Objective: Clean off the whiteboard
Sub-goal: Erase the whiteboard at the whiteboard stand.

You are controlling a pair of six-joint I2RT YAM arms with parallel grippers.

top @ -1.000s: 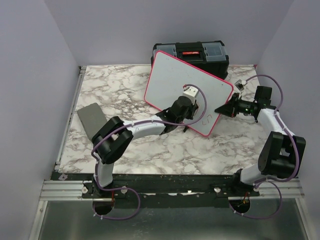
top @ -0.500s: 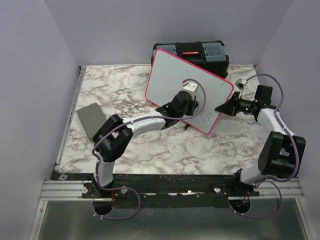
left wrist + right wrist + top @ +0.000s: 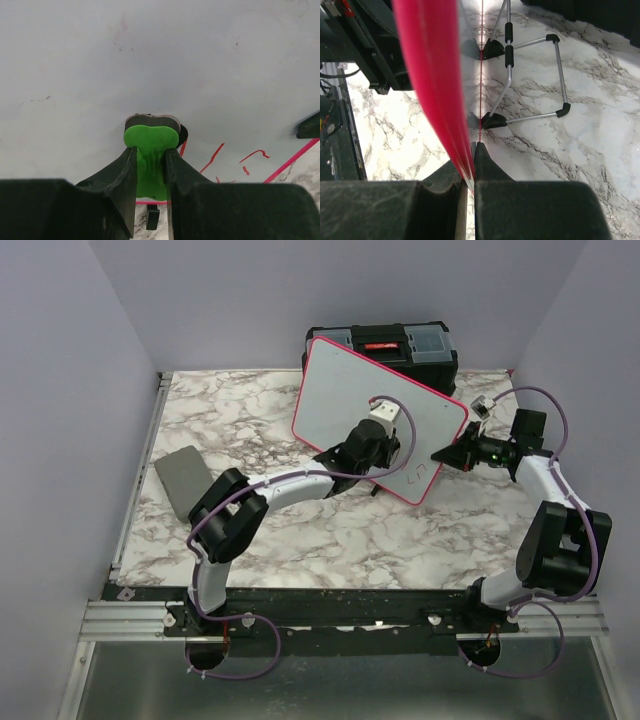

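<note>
The whiteboard, white with a pink-red rim, stands tilted at the back of the table. Red handwriting remains near its lower right corner; it also shows in the left wrist view. My left gripper is shut on a green eraser with a dark pad, pressed against the board face just left of the red marks. My right gripper is shut on the board's right rim, pinching the red edge between its fingers.
A black toolbox stands behind the board. A small grey flat pad lies at the left of the marble table. The board's wire stand with black feet rests behind it.
My left gripper has moved up and to the right across the board with the eraser. The board has shifted slightly up. The right gripper has stayed on the rim.
</note>
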